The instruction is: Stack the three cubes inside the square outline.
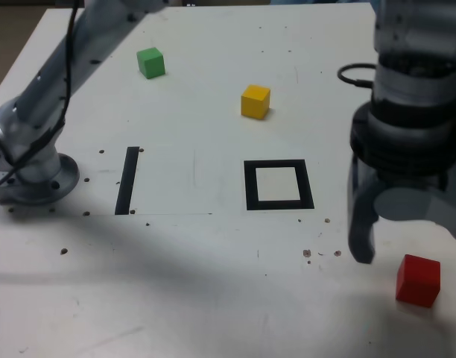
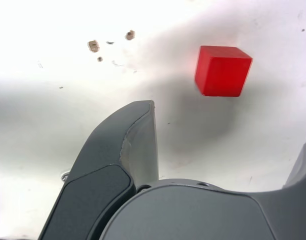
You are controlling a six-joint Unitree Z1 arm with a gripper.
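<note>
Your gripper hangs wide open and empty in the exterior view, beside the red cube; the square outline sits empty, yellow cube and green cube behind it. Wrist view: red cube lies beyond your spread fingers, untouched.

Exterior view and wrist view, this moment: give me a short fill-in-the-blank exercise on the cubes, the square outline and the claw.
1. The cube nearest the open claw is ____.
2. The square outline holds ____ cubes.
3. In the exterior view, the yellow cube lies to the ____ of the green cube.
4. The claw's jaws are open and grip ____.

Missing words: red; no; right; nothing
</note>
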